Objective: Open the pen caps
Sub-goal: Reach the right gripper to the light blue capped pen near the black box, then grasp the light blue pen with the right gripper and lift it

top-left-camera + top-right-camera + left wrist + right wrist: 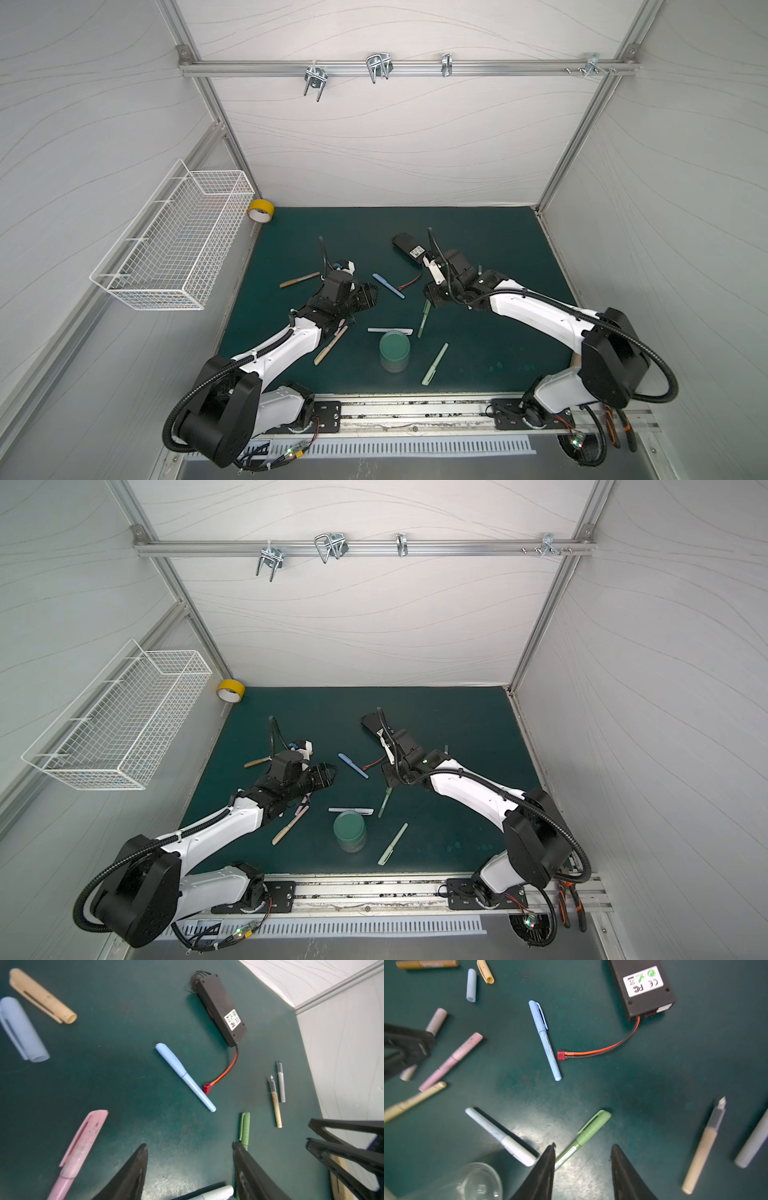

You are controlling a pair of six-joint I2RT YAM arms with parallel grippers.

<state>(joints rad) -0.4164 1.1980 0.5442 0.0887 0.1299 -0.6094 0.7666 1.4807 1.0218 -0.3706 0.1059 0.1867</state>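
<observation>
Heads up: the right gripper (pixel 584 1147) is spread and empty, with the capped matte green plastic pen (pixel 581 1139) slanting under one fingertip, so an off-centre pinch could skid it. Further ahead, the capped pale-blue plastic pen (pixel 545 1040) sits against a red wire plug (pixel 561 1055), a likely snag. The left gripper (pixel 189 1145) is spread and empty too.

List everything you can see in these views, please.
capped pens: eight seen, blue, white, pink, grey, two green, two tan, scattered on mat
uncapped pens: two, tan and grey, side by side, mat's right
loose caps: two, blue and tan, near a tan pen
battery pack: one, black with red wire, far middle
cup: one, clear, front middle
tape: one, yellow, far-left corner
basket: one, white wire, left wall
hooks: several, metal, back rail
pliers: one pair, orange-black, front-right rail
left gripper: open, empty
right gripper: open, empty
</observation>
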